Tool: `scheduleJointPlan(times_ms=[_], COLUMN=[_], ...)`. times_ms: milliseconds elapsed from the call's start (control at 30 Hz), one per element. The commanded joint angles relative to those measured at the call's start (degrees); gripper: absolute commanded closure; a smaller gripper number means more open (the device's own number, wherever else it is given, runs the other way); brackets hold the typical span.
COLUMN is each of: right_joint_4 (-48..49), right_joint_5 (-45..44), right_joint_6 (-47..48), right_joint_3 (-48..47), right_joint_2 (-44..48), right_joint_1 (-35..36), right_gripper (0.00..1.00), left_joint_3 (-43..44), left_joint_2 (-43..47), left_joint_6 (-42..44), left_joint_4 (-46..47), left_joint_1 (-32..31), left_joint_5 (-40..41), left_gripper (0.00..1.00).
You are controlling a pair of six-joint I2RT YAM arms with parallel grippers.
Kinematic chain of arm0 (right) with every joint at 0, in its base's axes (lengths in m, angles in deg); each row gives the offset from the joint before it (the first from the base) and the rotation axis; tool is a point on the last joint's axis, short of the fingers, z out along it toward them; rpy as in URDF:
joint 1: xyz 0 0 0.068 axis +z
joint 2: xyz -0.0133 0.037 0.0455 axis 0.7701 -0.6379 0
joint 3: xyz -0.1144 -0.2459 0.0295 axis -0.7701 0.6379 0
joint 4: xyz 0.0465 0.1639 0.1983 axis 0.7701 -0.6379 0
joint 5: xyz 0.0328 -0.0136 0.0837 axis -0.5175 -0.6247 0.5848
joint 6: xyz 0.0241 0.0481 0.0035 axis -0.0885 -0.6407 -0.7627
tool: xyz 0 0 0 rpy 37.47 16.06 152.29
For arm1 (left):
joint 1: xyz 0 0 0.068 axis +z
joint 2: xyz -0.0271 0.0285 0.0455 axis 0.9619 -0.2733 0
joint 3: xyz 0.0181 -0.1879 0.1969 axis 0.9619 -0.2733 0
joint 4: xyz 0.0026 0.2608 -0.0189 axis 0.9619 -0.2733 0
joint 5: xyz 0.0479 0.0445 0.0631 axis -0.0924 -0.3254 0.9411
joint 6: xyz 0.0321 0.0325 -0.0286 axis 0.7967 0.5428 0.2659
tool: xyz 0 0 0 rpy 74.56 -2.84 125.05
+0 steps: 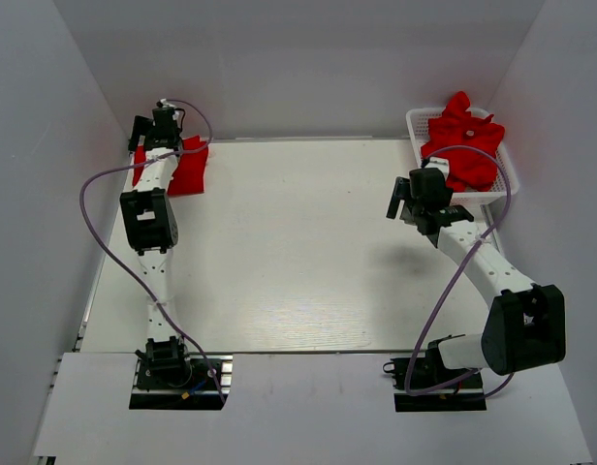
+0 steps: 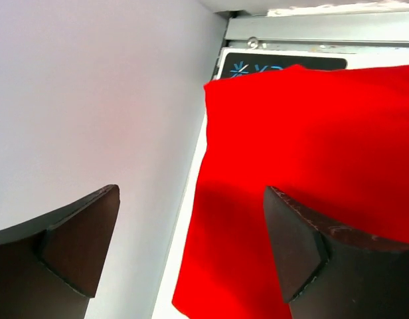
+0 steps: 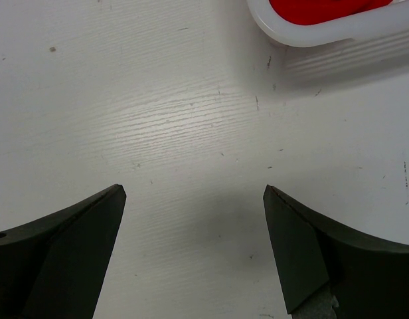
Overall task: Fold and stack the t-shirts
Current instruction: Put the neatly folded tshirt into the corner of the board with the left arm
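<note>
A folded red t-shirt [image 1: 187, 167] lies flat at the table's far left corner; it fills the right of the left wrist view [image 2: 311, 179]. My left gripper [image 1: 151, 124] is open and empty above the shirt's left edge by the wall. Several crumpled red t-shirts [image 1: 463, 145] are heaped in the white mesh basket [image 1: 416, 124] at the far right. My right gripper [image 1: 403, 201] is open and empty over bare table just left of the basket, whose corner [image 3: 330, 30] shows in the right wrist view.
White enclosure walls [image 1: 47, 174] stand close on the left, back and right. The wall [image 2: 91, 100] is right beside my left fingers. The white tabletop [image 1: 298, 252] stretches between the arms.
</note>
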Motion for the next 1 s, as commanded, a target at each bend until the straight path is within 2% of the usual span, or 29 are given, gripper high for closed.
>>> scheduleJointPlan(times_ms=[0,67,167,267,300,367,400,500,533,600,700,833,867,967], right_joint_4=[-0.4,-0.4,0.2,0.0,0.1,0.1,0.3,0.7,1.0,1.5,0.8,3.5,4.0,4.9], right_joint_5=[-0.6,-0.2,1.1,3.7,4.5,6.5,8.4,12.2,13.2,15.0,17.6,23.2,23.4,23.2], right_joint_6=[0.9,0.7,0.4,-0.7,-0.9,-1.6,-1.4,-2.1,-2.3,-2.8,-3.0,-2.5,-2.6,-3.0], right_joint_3=[-2.7,-3.4,-2.8,-1.5,-1.3,0.7,1.0,4.4,5.8,7.7,10.4,15.1,15.7,18.3], right_joint_2=[-0.3,-0.1,1.4,2.8,3.1,4.2,4.9,6.3,6.7,8.0,9.8,12.8,13.3,15.0], right_joint_1=[-0.4,-0.3,-0.3,-0.3,-0.3,-0.4,-0.4,-0.3,-0.2,-0.3,-0.3,-0.1,-0.1,-0.1], right_gripper=[0.10,0.10,0.10,0.10,0.10,0.10,0.10,0.10,0.10,0.10,0.10,0.10,0.10,0.10], left_joint_3=[0.0,0.2,1.1,-2.8,-4.0,-8.6,-10.9,-28.3,-38.7,-47.0,-59.4,-69.9,-71.2,-73.4], left_joint_2=[6.7,9.8,14.4,21.9,23.8,28.8,30.5,40.7,43.5,50.5,55.4,64.3,67.9,71.2], left_joint_6=[-0.7,-2.9,-11.6,-15.8,-19.7,-23.2,-28.1,-34.0,-36.7,-38.4,-42.7,-48.6,-50.6,-51.7], left_joint_4=[0.8,-2.2,-10.2,-14.9,-16.9,-18.7,-19.5,-14.2,-8.3,-4.2,-4.9,-6.5,-7.2,-8.8], left_joint_1=[-0.4,-1.1,-1.1,-1.6,-2.3,-3.7,-4.4,-9.4,-13.7,-18.5,-27.1,-35.1,-37.2,-39.8], left_joint_5=[1.5,0.4,-7.8,-21.0,-26.5,-31.8,-35.3,-41.4,-41.4,-38.9,-31.8,-27.5,-25.2,-19.8], left_gripper=[0.01,0.01,0.01,0.01,0.01,0.01,0.01,0.01,0.01,0.01,0.01,0.01,0.01,0.01])
